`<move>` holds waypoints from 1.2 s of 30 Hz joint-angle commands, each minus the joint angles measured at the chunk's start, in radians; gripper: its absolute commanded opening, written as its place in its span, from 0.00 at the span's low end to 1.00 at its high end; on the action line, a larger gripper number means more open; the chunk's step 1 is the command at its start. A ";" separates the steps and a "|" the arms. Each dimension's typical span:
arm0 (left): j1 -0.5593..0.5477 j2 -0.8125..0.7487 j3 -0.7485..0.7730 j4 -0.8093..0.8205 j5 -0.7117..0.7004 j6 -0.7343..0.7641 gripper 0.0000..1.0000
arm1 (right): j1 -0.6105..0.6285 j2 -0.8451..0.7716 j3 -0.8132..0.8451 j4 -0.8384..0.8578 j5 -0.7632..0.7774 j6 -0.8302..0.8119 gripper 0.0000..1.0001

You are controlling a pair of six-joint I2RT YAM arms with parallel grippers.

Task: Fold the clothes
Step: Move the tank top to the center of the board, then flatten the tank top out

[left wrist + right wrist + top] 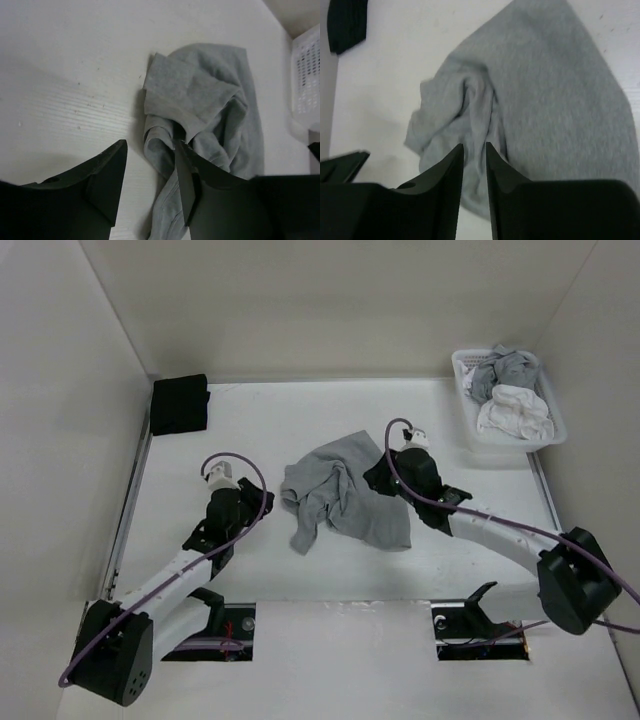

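Left fingers [107,180] stand wide apart over bare bench [250,430], gripping nothing; their dark, wedge-shaped tips sit just beside the left edge of the shirt [340,495]. Right fingers [445,185] are parted by only a narrow slot, and grey cloth shows through it from beneath. Nothing looks pinched between them.

That shirt is soft light grey knit, plain and unprinted. It lies crumpled in the middle of the bench, between the two arms. Its right part spreads fairly flat and smooth. Its left part is bunched into rolled folds and ridges, and one narrow strip trails toward the near edge. In the left wrist view a flap with a stitched hem lies folded over the heap.

A matt white surface with a faint fine grain and a few small specks covers the bench, and plain white walls close it in.

At the back right stands a white plastic basket [500,445], rectangular, with walls pierced by rows of small holes. A rumpled grey garment [505,370] lies at the far end of it, and a white garment [515,410] is heaped at the near end.

In the back left corner sits a black cloth [180,403], folded into a squarish block against the wall, well apart from the shirt.
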 commanded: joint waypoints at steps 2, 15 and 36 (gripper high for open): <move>-0.140 0.071 0.022 -0.077 -0.055 0.109 0.34 | 0.167 -0.153 -0.139 -0.172 0.157 0.052 0.14; -0.542 0.289 0.184 -0.285 -0.250 0.110 0.55 | 0.203 -0.166 -0.202 -0.401 0.395 0.155 0.62; -0.340 0.256 0.226 -0.174 -0.256 0.134 0.20 | 0.476 0.069 0.026 -0.229 0.353 -0.019 0.63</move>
